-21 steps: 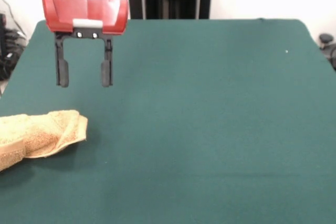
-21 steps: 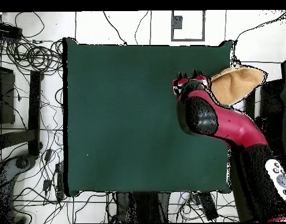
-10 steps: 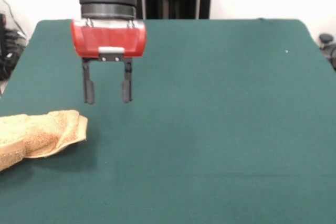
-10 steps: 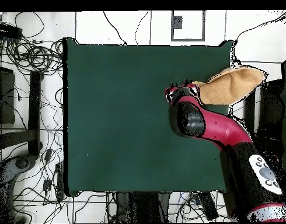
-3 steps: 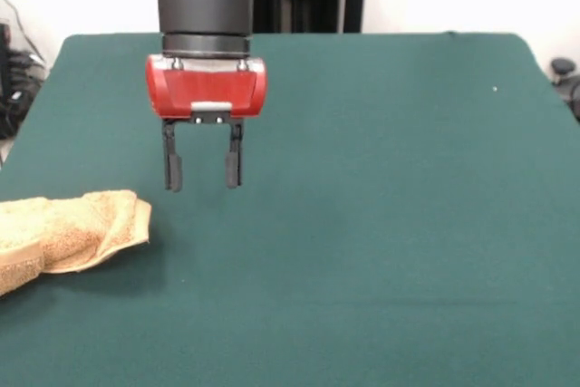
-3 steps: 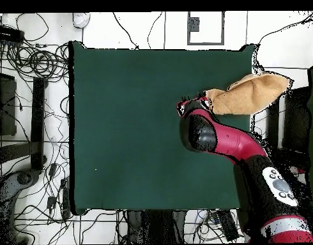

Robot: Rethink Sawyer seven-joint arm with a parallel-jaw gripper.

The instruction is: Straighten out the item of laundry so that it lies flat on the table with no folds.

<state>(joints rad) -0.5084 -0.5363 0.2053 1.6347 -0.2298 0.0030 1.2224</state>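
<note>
The item of laundry (image 5: 63,237), a tan terry towel, lies bunched and folded at the left edge of the green table (image 5: 390,224), partly cut off by the picture's edge. From overhead the laundry (image 6: 251,94) hangs over the table's right edge (image 6: 251,64). My gripper (image 5: 203,177) hovers open above the table, a little right of the towel's folded end and higher than it, with nothing between its fingers. Overhead, the gripper (image 6: 190,104) sits just left of the towel, mostly hidden under the red arm.
The red and black arm (image 6: 236,147) reaches in from the bottom right in the overhead view. Cables (image 6: 38,64) and stands lie on the floor round the table.
The gripper has moved away from the table's towel side toward the middle and come lower, staying open. The towel has not moved.
</note>
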